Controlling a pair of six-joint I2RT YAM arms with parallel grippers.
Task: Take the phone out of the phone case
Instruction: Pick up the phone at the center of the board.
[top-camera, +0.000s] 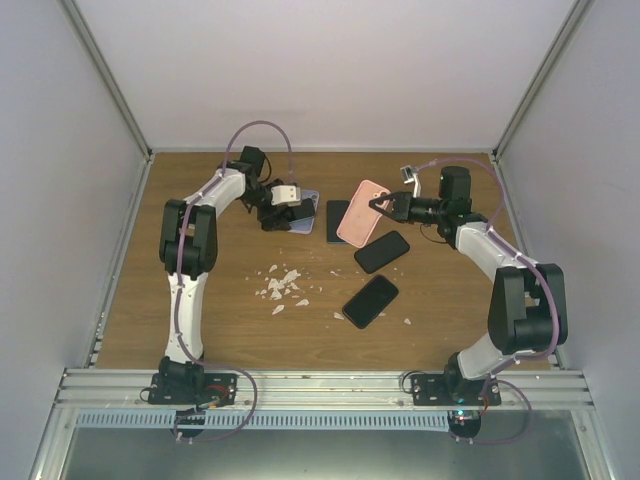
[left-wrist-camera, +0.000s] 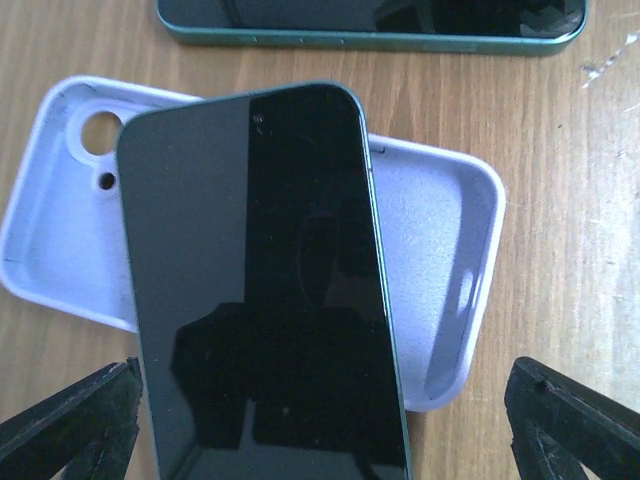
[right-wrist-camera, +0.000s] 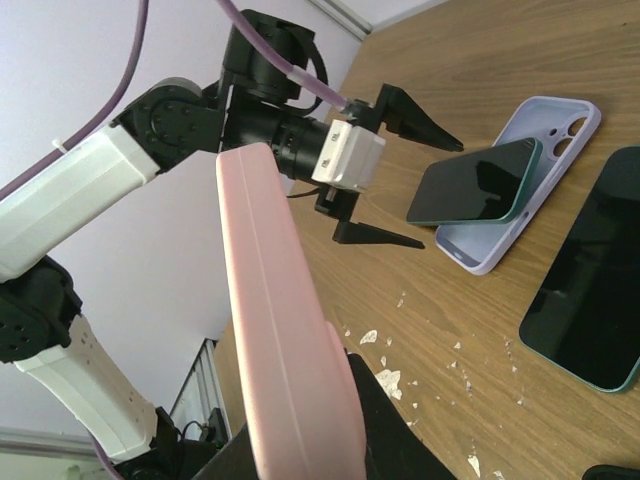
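Though apart, spare phone (left-wrist-camera: 370, 25) beside case (left-wrist-camera: 455, 250)

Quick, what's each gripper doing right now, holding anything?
Left gripper: open, holding nothing; a phone resting on a lilac case lies between its jaws.
Right gripper: shut on the pink phone case.

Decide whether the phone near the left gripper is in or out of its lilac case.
Out: the phone lies slantwise on top of the lilac case, whose bare inside shows either side.
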